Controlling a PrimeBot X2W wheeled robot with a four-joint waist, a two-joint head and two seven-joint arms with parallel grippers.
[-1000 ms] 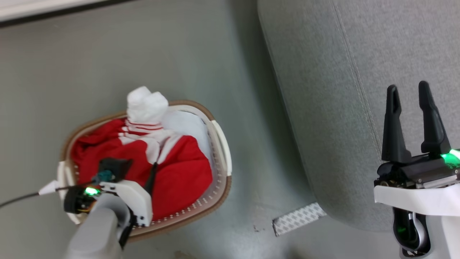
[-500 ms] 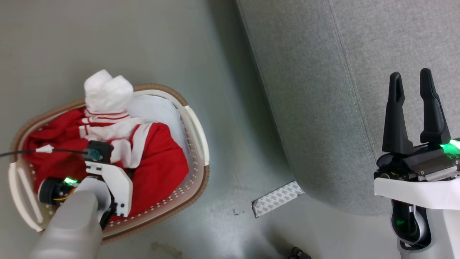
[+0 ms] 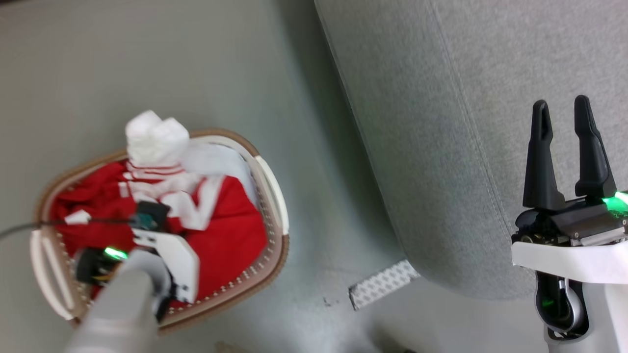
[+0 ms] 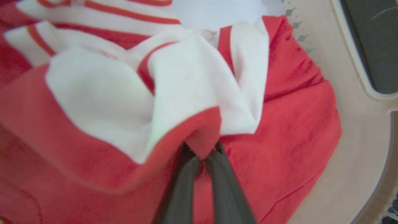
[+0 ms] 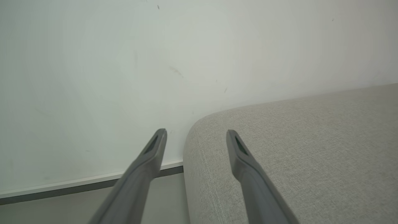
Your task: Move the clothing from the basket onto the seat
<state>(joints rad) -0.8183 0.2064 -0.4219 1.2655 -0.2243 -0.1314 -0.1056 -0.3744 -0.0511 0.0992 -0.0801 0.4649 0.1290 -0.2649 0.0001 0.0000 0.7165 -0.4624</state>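
Observation:
The basket (image 3: 277,247) stands on the floor at the left, heaped with the clothing: a plain red garment (image 3: 230,240) and a red-and-white striped one (image 3: 162,171) whose white cuff pokes over the far rim. My left arm's white wrist (image 3: 169,252) hangs over the heap, hiding the fingers. In the left wrist view, my left gripper (image 4: 202,154) is shut on a red-edged fold of the clothing (image 4: 199,133), over the middle of the heap. My right gripper (image 3: 561,104) stands open and empty over the grey seat (image 3: 441,122), also over the seat's corner (image 5: 295,140).
A perforated grey-white strip (image 3: 385,284) lies on the grey floor (image 3: 196,73) by the seat's near corner. A thin black cable (image 3: 29,228) runs left from my left wrist. A pale wall (image 5: 155,62) with a dark baseboard stands behind the seat.
My left gripper has gone from open to shut, pinching a fold of the clothing. The head camera has shifted, so the whole picture moved. The right gripper has stayed as it was.

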